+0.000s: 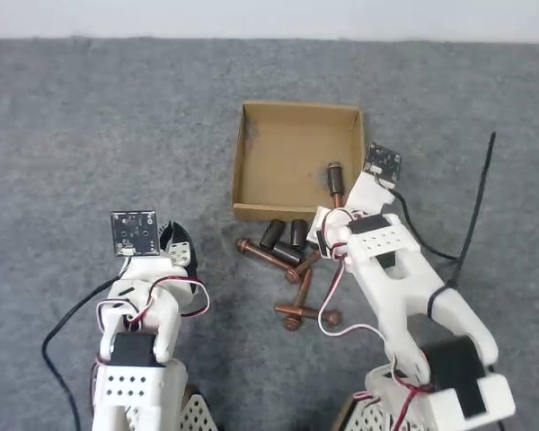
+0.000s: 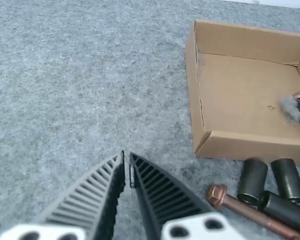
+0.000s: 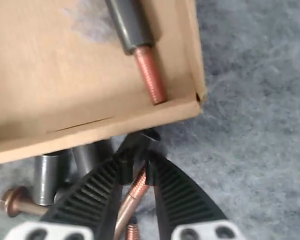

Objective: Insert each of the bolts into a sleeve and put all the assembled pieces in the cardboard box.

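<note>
The cardboard box [image 1: 251,162] stands at the middle back, and one bolt-in-sleeve piece [image 1: 334,182] lies inside by its right wall; the same piece [image 3: 135,40] lies just beyond my right gripper. Four dark sleeves [image 1: 286,238] and several copper bolts [image 1: 304,289] are scattered on the carpet before the box. At the box's front right corner, my right gripper [image 3: 139,164] is nearly shut over a copper bolt [image 3: 132,192] that lies beneath its fingers. My left gripper [image 2: 126,159] is shut with nothing in it, over bare carpet left of the box; it also appears from above [image 1: 175,241].
Grey carpet covers the whole table, with wide free room left and behind the box. A black cable [image 1: 472,211] runs along the right side. In the left wrist view, the sleeves [image 2: 270,182] and a bolt [image 2: 245,207] lie near the box's front wall [image 2: 250,145].
</note>
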